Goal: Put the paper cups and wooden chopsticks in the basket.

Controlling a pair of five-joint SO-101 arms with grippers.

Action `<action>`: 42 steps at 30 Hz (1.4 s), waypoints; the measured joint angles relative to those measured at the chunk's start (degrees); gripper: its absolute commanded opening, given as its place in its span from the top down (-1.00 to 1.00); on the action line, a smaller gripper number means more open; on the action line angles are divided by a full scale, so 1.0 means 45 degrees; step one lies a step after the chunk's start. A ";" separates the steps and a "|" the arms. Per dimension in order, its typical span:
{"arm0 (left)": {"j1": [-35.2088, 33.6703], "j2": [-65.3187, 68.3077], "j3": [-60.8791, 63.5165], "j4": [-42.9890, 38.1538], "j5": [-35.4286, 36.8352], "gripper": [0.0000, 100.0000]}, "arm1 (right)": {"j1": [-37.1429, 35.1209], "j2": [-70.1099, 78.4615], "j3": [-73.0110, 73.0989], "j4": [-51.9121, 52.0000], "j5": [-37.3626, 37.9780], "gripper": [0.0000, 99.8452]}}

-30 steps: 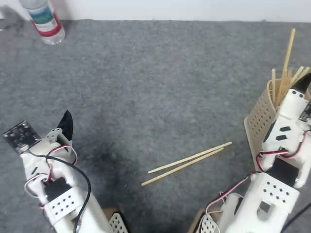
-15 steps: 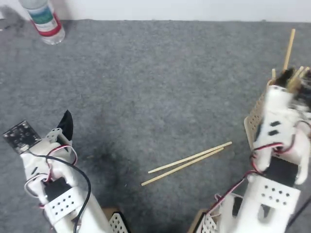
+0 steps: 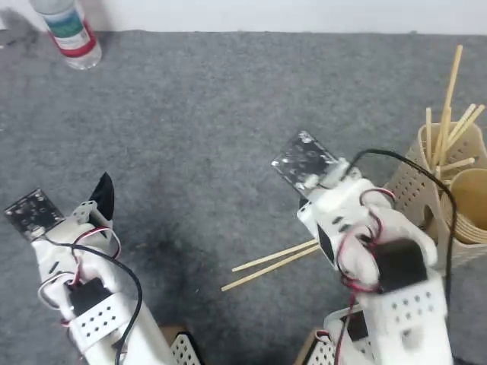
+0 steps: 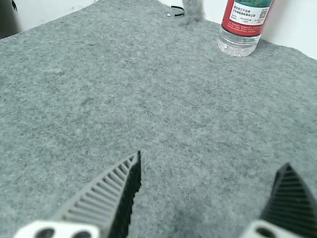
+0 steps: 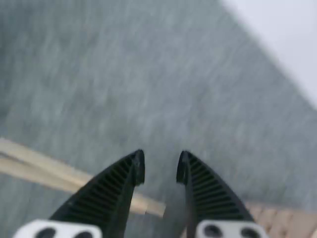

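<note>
Right hand (image 5: 161, 168): fingers parted by a narrow gap, nothing between them, well above the grey felt surface (image 3: 228, 114).

Two loose chopsticks (image 3: 266, 266) lie side by side toward the near edge, right of the middle. The right arm covers the ends that point toward the right edge. In the right wrist view the pair passes behind one finger; contact cannot be told.

Basket (image 3: 407, 186) stands upright at the right edge. Inside it are standing chopsticks (image 3: 445, 122), ends poking above the rim, and paper cups (image 3: 466, 201).

Left hand (image 4: 210, 171): spread wide, empty, over bare felt toward the near left corner.

Plastic bottle (image 3: 70, 30) at the far left corner.
</note>
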 measured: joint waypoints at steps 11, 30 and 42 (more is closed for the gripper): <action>0.0234 0.0000 0.0000 0.0000 0.0000 0.23 | -0.0469 0.4278 0.2930 0.0508 0.5372 0.75; 0.0371 0.0000 0.0000 0.0000 0.0000 0.23 | -0.0352 0.9807 0.3712 -0.4161 0.6466 0.75; 0.0352 0.0000 0.0000 0.0000 0.0000 0.23 | -0.0371 1.0198 0.3575 -0.4044 0.6486 0.76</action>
